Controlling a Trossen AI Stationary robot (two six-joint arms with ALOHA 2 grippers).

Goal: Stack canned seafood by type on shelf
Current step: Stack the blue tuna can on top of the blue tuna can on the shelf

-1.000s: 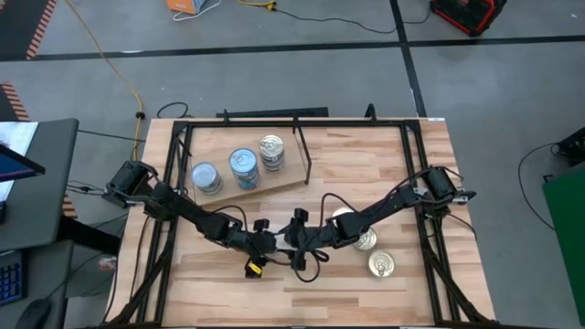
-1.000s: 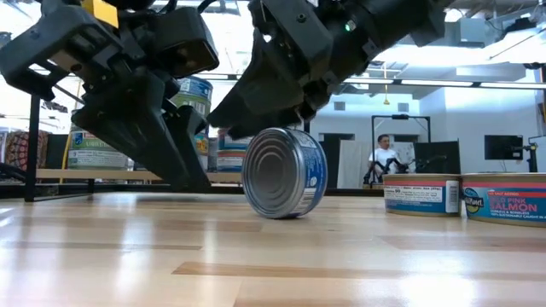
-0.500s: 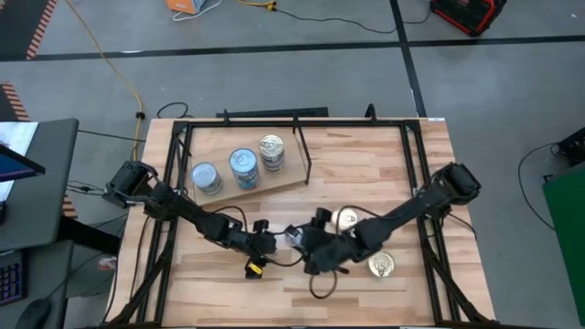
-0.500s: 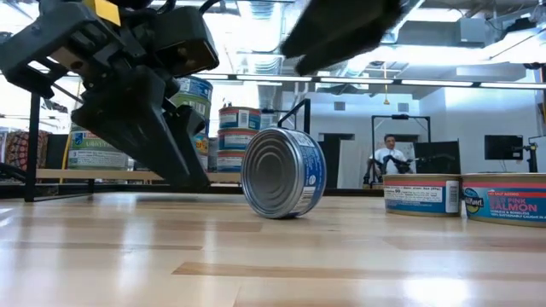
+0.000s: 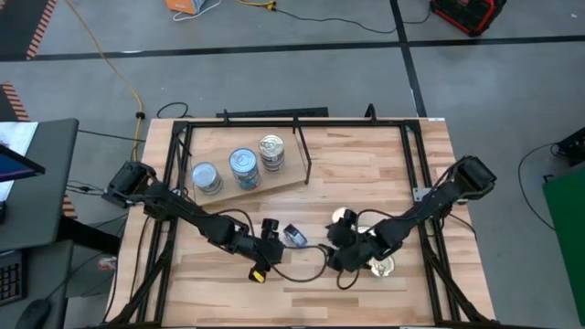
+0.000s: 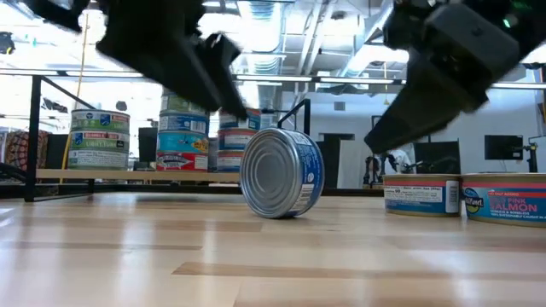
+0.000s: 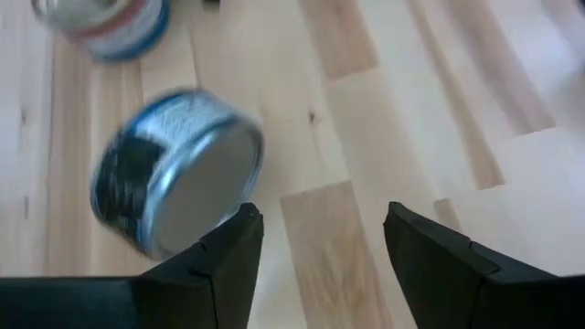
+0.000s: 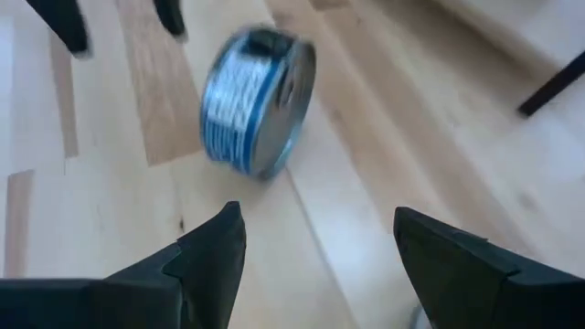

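Canned seafood is split between the shelf (image 5: 274,187) and the bare tabletop (image 5: 366,160). One blue-labelled tin (image 6: 282,183) stands on its edge on the wood near the table's middle, silver end facing the low camera, held by nothing — in the high view it (image 5: 294,235) lies between the two grippers. The left gripper (image 5: 271,239) sits just beside it on its left, fingers (image 7: 228,265) spread apart with only bare wood between them, the tin (image 7: 174,169) a little ahead of one fingertip. The right gripper (image 5: 343,245) is on the tin's other side, a bit farther off, also spread wide and empty; its wrist camera looks at the same tin (image 8: 259,99) on its rim. Three stacks (image 5: 240,166) stand in a row on the plywood shelf, toward the table's far left, with the black rod (image 5: 302,151) rising at the shelf's right end. Three more tins (image 5: 381,266) rest flat by the right gripper — two show in the low view at right, one labelled salmon (image 6: 505,199).
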